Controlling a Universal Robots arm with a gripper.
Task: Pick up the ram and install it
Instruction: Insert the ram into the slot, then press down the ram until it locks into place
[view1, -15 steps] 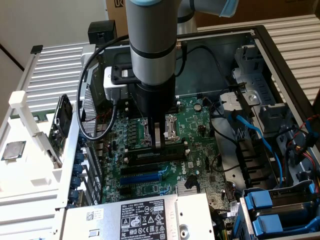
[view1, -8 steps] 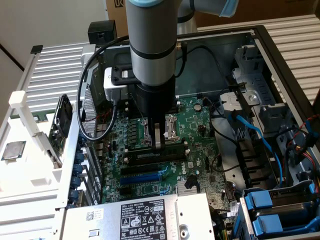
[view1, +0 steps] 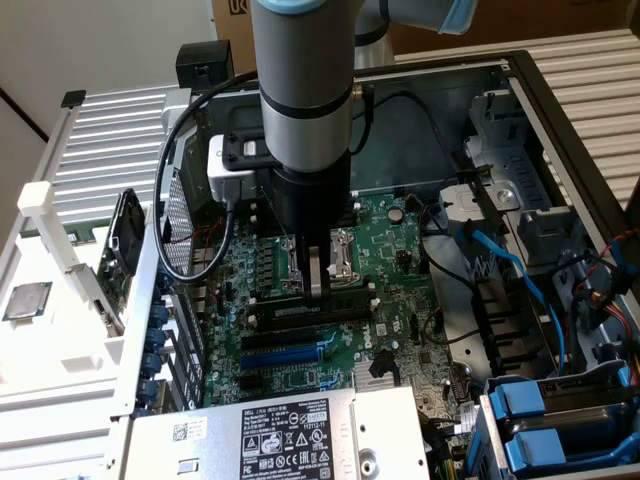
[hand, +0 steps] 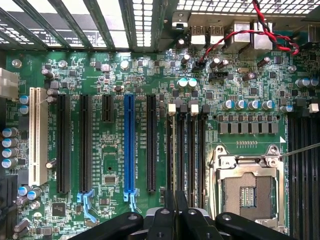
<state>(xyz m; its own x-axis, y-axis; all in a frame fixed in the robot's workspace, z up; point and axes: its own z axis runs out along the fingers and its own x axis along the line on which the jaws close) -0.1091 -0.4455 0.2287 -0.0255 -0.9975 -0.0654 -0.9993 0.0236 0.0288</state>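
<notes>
Over the open computer case (view1: 520, 75), my gripper (view1: 318, 285) is hanging straight down onto the green motherboard (view1: 400, 250), just beside the metal processor socket (view1: 345, 255). My fingers (hand: 169, 205) are sitting drawn together with barely a line between them, directly above the black memory slots (hand: 187, 150) that are running between the socket (hand: 247, 185) and the blue expansion slot (hand: 129, 145). Whether the ram is pinched edge-on between my fingers or already sitting in a slot, I cannot tell. Red and black wires (hand: 260, 30) are twisting across the board's port edge.
</notes>
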